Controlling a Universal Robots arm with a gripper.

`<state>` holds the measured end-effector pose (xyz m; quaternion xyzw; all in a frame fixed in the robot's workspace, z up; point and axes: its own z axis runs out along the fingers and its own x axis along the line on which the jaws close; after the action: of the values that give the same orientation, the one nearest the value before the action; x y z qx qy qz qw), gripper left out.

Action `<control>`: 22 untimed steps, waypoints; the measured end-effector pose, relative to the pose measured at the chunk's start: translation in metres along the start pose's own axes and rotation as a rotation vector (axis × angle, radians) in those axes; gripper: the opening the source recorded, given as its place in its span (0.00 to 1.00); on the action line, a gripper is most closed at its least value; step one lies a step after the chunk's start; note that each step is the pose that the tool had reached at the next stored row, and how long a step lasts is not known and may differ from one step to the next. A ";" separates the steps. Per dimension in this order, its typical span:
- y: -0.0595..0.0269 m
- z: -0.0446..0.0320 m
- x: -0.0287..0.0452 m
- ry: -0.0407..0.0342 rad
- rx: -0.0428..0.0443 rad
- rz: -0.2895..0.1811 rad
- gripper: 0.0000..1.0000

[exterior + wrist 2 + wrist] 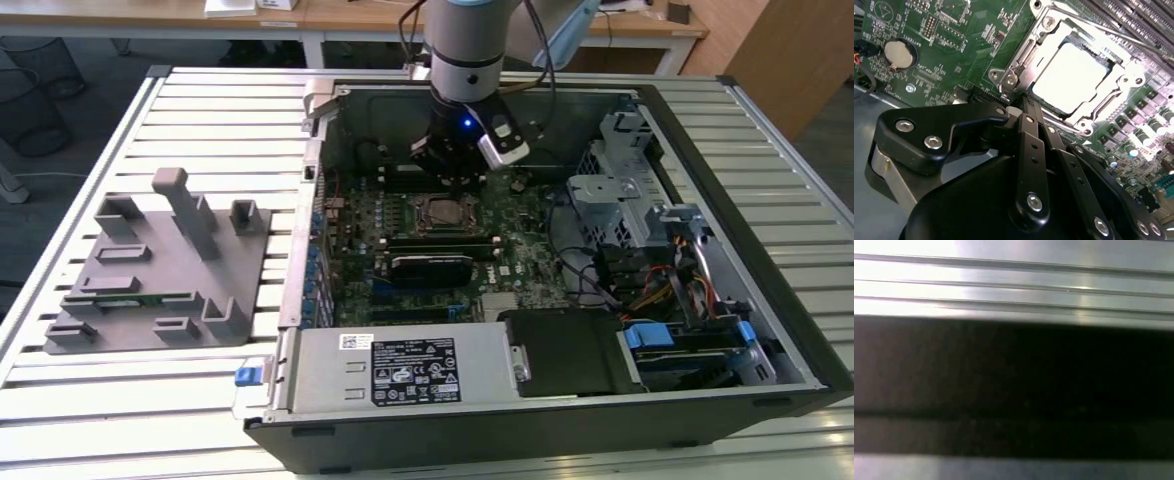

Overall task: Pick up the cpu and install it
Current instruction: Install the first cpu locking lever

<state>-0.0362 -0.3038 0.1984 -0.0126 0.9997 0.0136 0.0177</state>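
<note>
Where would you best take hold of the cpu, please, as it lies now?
By two opposite edges, from straight above, probably: the cpu lies flat in its socket frame, only its top face showing, so side access looks blocked.

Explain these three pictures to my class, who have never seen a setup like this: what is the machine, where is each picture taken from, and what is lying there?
The machine is a robot arm ending in a claw. The exterior view looks down at an open computer case on a slatted metal table. A grey moulded parts holder sits toward that view's left. The arm reaches into the case, above the green circuit board.

The two wrist views come from cameras riding on the arm. The second wrist view shows the black claw linkage close to the cpu, which already lies in its metal-framed socket. The first wrist view shows blurred metal slats.
</note>
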 end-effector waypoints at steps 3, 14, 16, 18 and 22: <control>0.0000 0.0018 0.0001 0.0004 0.0123 0.000 0.11; 0.0021 0.0032 0.0003 0.0007 -0.0014 0.000 0.11; 0.0026 0.0025 0.0007 0.0015 -0.0241 0.001 0.11; 0.0039 0.0035 0.0003 -0.0003 -0.0382 0.001 0.11; 0.0047 0.0037 -0.0001 -0.0014 -0.0522 0.002 0.11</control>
<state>-0.0361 -0.2991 0.1948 -0.0123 0.9990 0.0397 0.0180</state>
